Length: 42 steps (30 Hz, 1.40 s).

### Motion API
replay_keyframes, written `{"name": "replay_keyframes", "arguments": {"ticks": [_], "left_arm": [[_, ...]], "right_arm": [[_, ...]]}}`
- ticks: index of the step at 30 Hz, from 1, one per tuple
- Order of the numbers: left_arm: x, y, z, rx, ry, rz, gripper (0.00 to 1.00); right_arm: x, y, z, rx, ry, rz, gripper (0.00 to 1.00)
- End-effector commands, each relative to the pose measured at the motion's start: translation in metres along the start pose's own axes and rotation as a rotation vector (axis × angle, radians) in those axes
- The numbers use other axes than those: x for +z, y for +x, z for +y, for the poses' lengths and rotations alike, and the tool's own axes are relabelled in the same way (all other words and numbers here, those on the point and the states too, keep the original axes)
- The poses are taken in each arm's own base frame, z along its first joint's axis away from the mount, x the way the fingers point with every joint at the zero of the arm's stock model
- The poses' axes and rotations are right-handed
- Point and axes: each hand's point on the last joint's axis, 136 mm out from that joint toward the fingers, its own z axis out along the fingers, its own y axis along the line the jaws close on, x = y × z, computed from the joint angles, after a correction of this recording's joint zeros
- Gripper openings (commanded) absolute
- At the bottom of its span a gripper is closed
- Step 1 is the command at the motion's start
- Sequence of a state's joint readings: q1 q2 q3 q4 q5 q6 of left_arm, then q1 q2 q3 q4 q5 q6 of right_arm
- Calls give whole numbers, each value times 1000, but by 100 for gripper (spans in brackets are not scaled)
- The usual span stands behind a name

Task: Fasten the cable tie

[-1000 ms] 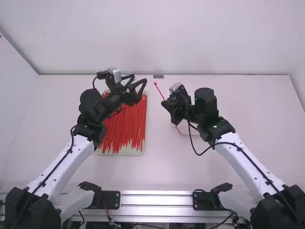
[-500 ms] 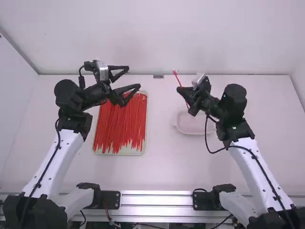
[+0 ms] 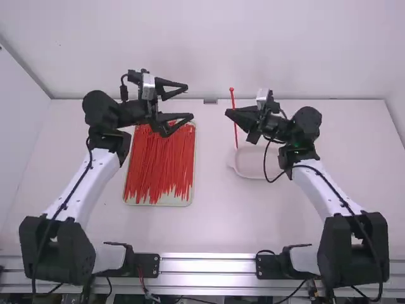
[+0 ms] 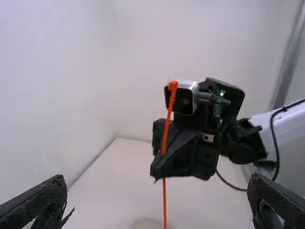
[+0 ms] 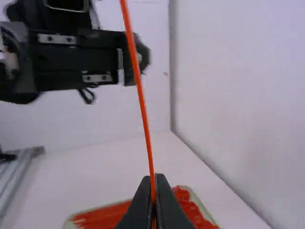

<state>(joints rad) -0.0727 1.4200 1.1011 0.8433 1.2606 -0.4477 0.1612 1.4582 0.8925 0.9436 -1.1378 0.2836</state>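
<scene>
In the high view, the 12 o'clock end of the tray (image 3: 158,204) of red ties (image 3: 161,168) is partly hidden under the left tool (image 3: 188,101). The clear dish (image 3: 243,175) loses its 3 o'clock side behind the right arm (image 3: 316,183). Both arm bases are cut off at 6 o'clock.

In the right wrist view, the cable tie (image 5: 142,109) leaves the frame before its head shows. Its other end hangs out past the pressed-together fingers of the right tool (image 5: 153,180). The left tool behind it is blurred, and the tray is cut off.

In the left wrist view, that tool's own fingers (image 4: 40,202) are cropped at the corners. The tie's tail runs out of frame.
</scene>
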Motion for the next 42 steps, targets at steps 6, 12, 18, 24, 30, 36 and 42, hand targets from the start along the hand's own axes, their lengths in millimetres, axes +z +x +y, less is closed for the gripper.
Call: {"name": "replay_keyframes", "arguments": {"ticks": [6, 12, 18, 24, 30, 36, 42], "left_arm": [[28, -2, -24, 10, 208, 40, 86], [30, -14, -27, 36, 219, 35, 67], [37, -23, -25, -23, 188, 7, 54], [43, -25, -31, -6, 205, -4, 46], [52, -27, -36, -14, 208, -22, 24], [52, -27, -35, -24, 206, -22, 2], [52, -26, -35, -37, 207, -19, 2]], "right_arm": [[23, -1, 31, 204, -142, -11, 0], [24, 0, 34, 207, -155, -6, 0], [32, 1, 45, 198, -187, -5, 0], [34, 2, 48, 179, -197, -4, 0], [34, 2, 48, 181, -197, -4, 0], [34, 2, 47, 184, -194, -3, 0], [34, 1, 46, 179, -185, -9, 0]]}}
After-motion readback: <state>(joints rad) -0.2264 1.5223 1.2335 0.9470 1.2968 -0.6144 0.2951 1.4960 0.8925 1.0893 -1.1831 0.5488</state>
